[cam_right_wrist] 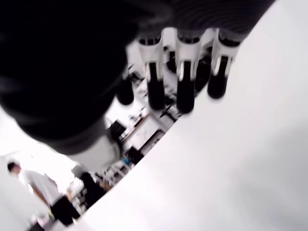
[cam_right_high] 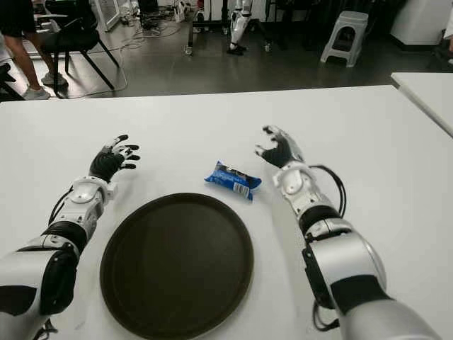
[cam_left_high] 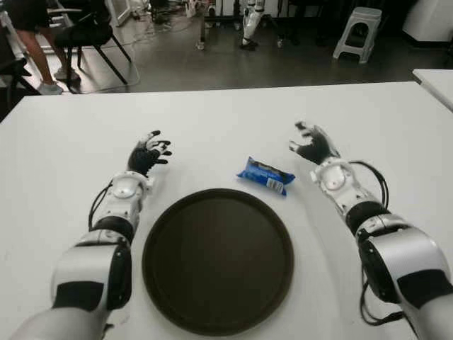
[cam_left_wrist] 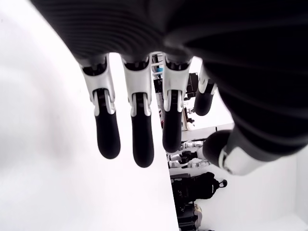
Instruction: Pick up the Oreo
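Left eye view shows the Oreo [cam_left_high: 265,175], a small blue packet, lying flat on the white counter [cam_left_high: 226,120]. It sits just beyond the far right rim of the round dark tray [cam_left_high: 170,234] and is not on the tray. No robot hand touches it.

Right robot hand [cam_left_high: 311,144]: positioned to the right of the Oreo and slightly farther from the robot, near the packet but apart from it. The palm faces toward the packet. In the right wrist view the fingers [cam_right_wrist: 185,96] hang extended and separated, with nothing between them. State: released, holding nothing.

Left robot hand [cam_left_high: 148,154]: positioned on the left side of the tray, beyond its far left rim, well apart from the Oreo. In the left wrist view the fingers [cam_left_wrist: 142,139] are straight and spread, with the bare counter and the room behind them. State: released, holding nothing.

The Oreo lies between the two robot hands, closer to the right one. Its long axis runs at a slant, with the left end farther from the robot than the right end.

Beyond the counter, the right eye view shows a floor with a white stool [cam_right_high: 348,32] and a chair [cam_right_high: 74,35].
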### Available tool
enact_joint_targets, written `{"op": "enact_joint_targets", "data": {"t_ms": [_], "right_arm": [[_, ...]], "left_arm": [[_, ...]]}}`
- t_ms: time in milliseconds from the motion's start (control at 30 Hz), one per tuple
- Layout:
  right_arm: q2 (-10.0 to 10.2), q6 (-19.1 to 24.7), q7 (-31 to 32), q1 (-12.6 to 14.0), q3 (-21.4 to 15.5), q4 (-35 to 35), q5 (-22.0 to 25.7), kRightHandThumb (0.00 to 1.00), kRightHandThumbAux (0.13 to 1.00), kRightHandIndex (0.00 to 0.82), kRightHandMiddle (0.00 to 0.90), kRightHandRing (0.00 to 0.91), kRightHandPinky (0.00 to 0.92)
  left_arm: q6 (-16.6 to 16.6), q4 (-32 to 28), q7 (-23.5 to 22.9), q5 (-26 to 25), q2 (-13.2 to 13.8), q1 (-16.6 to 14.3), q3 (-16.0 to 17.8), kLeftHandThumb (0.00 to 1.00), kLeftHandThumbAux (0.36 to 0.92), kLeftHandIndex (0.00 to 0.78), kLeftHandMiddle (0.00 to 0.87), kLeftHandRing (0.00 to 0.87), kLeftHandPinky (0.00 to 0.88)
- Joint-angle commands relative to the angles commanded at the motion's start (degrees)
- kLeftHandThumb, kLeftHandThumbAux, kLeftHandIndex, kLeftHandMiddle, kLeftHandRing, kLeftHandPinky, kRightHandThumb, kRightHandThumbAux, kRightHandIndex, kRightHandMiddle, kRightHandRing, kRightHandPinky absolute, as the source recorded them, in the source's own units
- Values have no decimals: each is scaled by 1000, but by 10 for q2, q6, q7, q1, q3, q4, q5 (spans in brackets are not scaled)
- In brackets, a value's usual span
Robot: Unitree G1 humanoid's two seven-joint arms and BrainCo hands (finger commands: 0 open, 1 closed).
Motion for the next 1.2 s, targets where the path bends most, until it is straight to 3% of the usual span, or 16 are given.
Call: {"op": "enact_joint_targets", "data": {"t_ms": [167,467,800,1200], "right_arm": [[-4,14,14,-10,23,-3,-16,10,514,1,2,2,1],[-5,14,-25,-13,60,-13,-45,152,367,0,0,0,20],[-4,14,-52,-12,69,-14,-45,210,331,0,10,47,139],[-1,21,-59,-14,76,-11,-44,187,298,0,75,145,240]], "left_arm": [[-2,0,0,2,1,1,-1,497,590,142,293,349,397],[2,1,-3,-2,-1,0,3,489,598,135,291,347,390],[1,1,4,1,-1,0,1,519,603,143,295,353,396],[3,1,0,-2,-1,-1,4,500,600,133,288,348,392]]}}
